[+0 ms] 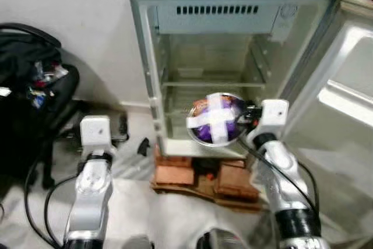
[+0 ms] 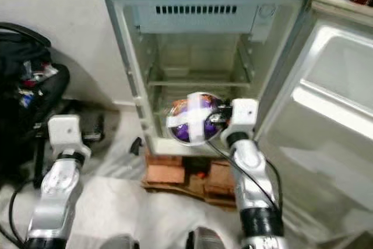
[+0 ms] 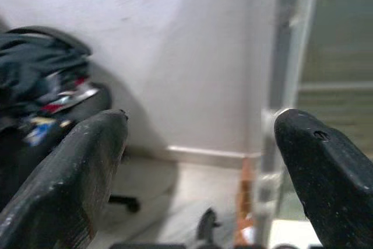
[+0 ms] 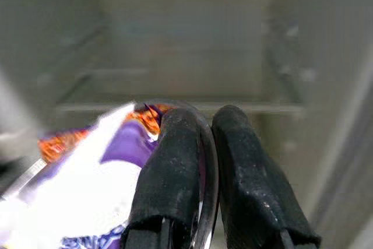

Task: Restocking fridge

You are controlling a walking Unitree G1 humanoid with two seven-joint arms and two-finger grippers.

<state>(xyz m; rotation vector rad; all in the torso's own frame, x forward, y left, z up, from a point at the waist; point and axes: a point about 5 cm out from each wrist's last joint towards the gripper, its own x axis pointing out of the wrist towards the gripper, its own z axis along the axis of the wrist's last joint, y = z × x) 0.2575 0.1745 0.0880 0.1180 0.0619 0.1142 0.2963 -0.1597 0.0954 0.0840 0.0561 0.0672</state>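
A small fridge (image 1: 227, 4) stands open with bare shelves; its door (image 1: 344, 109) swings to the right. My right gripper (image 4: 207, 161) is shut on the rim of a metal bowl (image 1: 217, 119) holding purple and orange packets crossed with white tape. The bowl hangs at the mouth of the fridge's lower compartment, just under the shelf (image 1: 210, 84). My left gripper (image 3: 198, 167) is open with nothing between its fingers, held low to the left of the fridge, facing the white wall.
The fridge rests on bricks (image 1: 175, 174) and cardboard. A black chair (image 1: 35, 97) piled with clothes and clutter stands at the left by the wall. A black cable (image 1: 35, 196) loops in the air beside my left arm.
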